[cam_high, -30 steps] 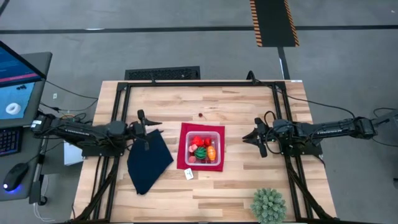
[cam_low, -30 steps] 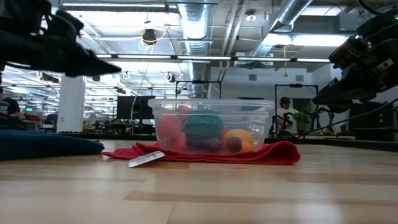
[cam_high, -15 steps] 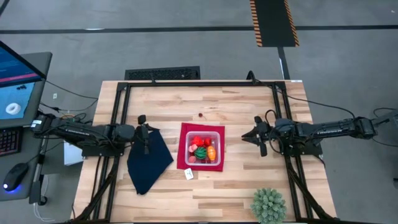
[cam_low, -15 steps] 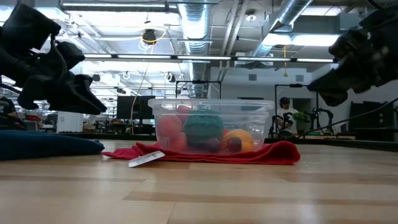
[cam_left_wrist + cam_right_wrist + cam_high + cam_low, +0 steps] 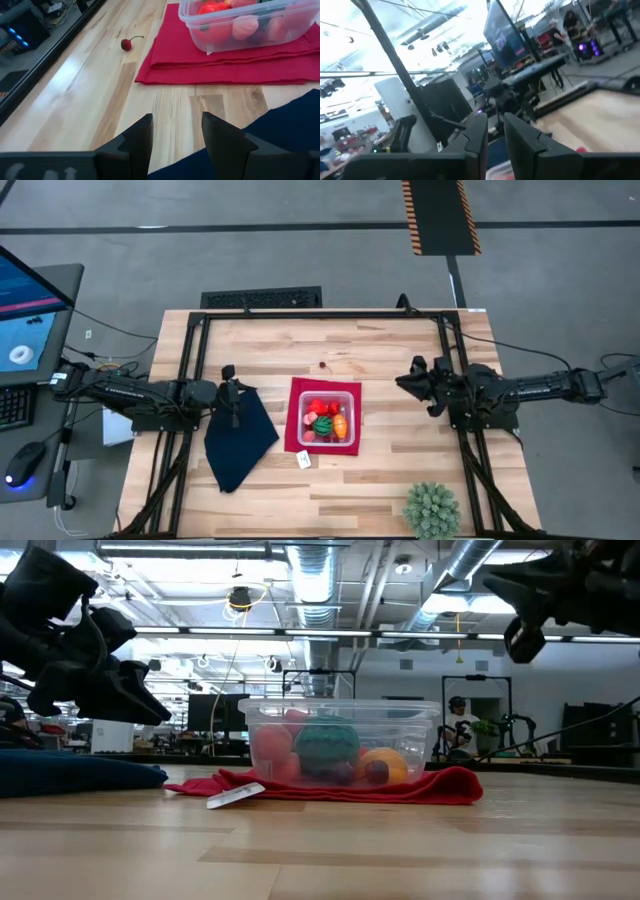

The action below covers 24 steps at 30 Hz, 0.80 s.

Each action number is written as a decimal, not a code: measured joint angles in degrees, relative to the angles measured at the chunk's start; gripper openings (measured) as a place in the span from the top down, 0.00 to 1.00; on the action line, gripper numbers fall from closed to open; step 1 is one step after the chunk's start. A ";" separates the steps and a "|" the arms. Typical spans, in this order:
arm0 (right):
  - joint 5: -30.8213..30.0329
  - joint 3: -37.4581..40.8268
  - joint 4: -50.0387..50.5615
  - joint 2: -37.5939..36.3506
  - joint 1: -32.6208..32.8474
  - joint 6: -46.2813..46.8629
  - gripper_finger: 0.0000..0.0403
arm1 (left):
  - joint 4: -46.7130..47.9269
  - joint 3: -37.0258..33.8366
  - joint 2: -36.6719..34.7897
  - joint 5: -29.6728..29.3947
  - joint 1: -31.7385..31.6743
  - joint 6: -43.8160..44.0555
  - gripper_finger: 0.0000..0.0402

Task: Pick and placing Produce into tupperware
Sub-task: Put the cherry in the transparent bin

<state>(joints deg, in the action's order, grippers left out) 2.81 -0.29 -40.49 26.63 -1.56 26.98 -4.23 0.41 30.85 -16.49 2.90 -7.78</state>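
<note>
red mat (image 5: 296, 418), navy cloth (image 5: 238, 442), dark red cherry (image 5: 322, 364)

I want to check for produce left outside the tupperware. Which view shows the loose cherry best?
The left wrist view: the cherry lies plainly on bare wood beside the red mat. The high view shows a speck; the others miss it.

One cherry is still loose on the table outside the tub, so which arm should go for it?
Probably right: its end effector is already on the move, though still tilted up. The left end effector is holding still, low over the table.
</note>
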 joint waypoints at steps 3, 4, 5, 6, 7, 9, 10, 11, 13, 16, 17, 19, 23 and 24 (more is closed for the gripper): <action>0.00 -0.26 0.32 0.09 -0.20 1.32 0.78 | 0.01 0.00 0.00 0.00 0.00 -0.24 0.60; -0.36 -0.42 0.21 0.11 -0.21 1.73 0.78 | 0.00 0.00 0.00 0.00 0.00 -0.52 0.60; -1.82 -0.91 0.18 0.31 -0.44 1.69 0.78 | 0.01 0.00 0.00 0.00 0.00 -0.58 0.60; -4.17 -1.72 0.84 0.68 -0.80 1.64 0.78 | 0.02 0.00 0.00 0.02 0.00 -0.55 0.60; -6.16 -2.58 2.20 1.03 -1.33 1.28 0.78 | 0.02 0.00 0.00 0.02 0.00 -0.37 0.60; -7.25 -4.03 4.55 1.96 -2.44 -1.03 0.78 | 0.02 0.00 0.00 0.02 0.00 0.01 0.60; -7.19 -5.18 4.94 2.82 -2.95 -2.43 0.78 | 0.02 0.00 0.00 0.04 0.00 -0.01 0.60; -7.08 -6.34 5.02 3.78 -3.28 -3.61 0.78 | 0.02 -0.01 0.00 0.04 0.00 -0.11 0.60; -7.00 -8.98 7.64 6.09 -3.93 -4.74 0.78 | 0.02 -0.02 0.00 0.04 0.00 -0.54 0.60; -7.65 -14.44 15.75 11.16 -5.59 -4.72 0.78 | 0.02 -0.02 0.00 0.04 0.02 -0.20 0.60; -8.05 -16.92 18.94 13.43 -6.31 -4.33 0.78 | 0.02 -0.02 0.02 0.07 0.02 0.03 0.60; -8.77 -22.18 27.64 18.65 -8.06 -2.44 0.78 | 0.02 -0.02 0.00 0.07 0.02 -0.01 0.60; -9.62 -31.72 37.58 31.57 -11.01 -2.32 0.78 | 0.02 -0.02 0.00 0.07 0.02 -0.54 0.60; -9.77 -33.91 37.31 34.40 -11.71 -2.85 0.78 | 0.04 -0.02 0.02 0.07 0.02 -0.47 0.60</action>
<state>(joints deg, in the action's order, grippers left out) -6.96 -34.21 -3.18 61.03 -13.27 24.13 -4.19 0.38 30.87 -16.43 2.92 -8.26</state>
